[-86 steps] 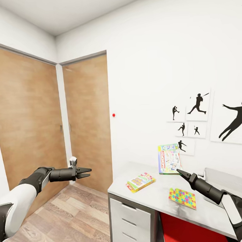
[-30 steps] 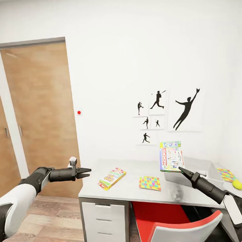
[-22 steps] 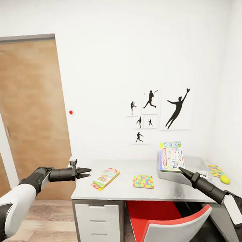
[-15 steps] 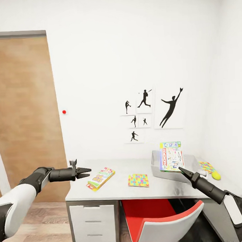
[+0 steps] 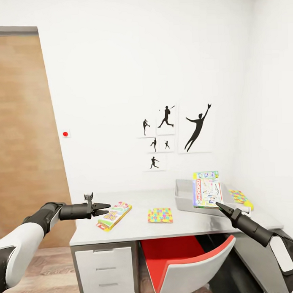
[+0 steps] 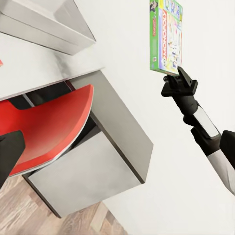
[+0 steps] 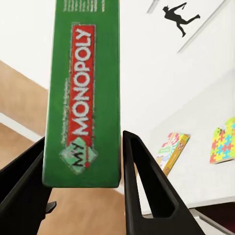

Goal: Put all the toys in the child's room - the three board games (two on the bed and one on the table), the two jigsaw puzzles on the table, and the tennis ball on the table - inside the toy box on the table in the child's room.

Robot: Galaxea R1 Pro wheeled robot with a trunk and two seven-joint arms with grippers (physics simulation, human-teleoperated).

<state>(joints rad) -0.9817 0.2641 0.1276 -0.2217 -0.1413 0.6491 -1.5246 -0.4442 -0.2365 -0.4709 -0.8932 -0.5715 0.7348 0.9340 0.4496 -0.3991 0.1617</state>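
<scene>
the right gripper is clamped on the bottom edge of an upright board game, held above the grey toy box at the table's back right. the left gripper hangs with fingers wide apart off the table's left edge, near a second game. one puzzle lies mid-table, another at the right edge.

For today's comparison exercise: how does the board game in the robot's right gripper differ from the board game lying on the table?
The Monopoly game stands upright, clamped in the right gripper above the toy box; the other board game lies flat on the table, ungripped. Both are thin, colourful boxes.
</scene>
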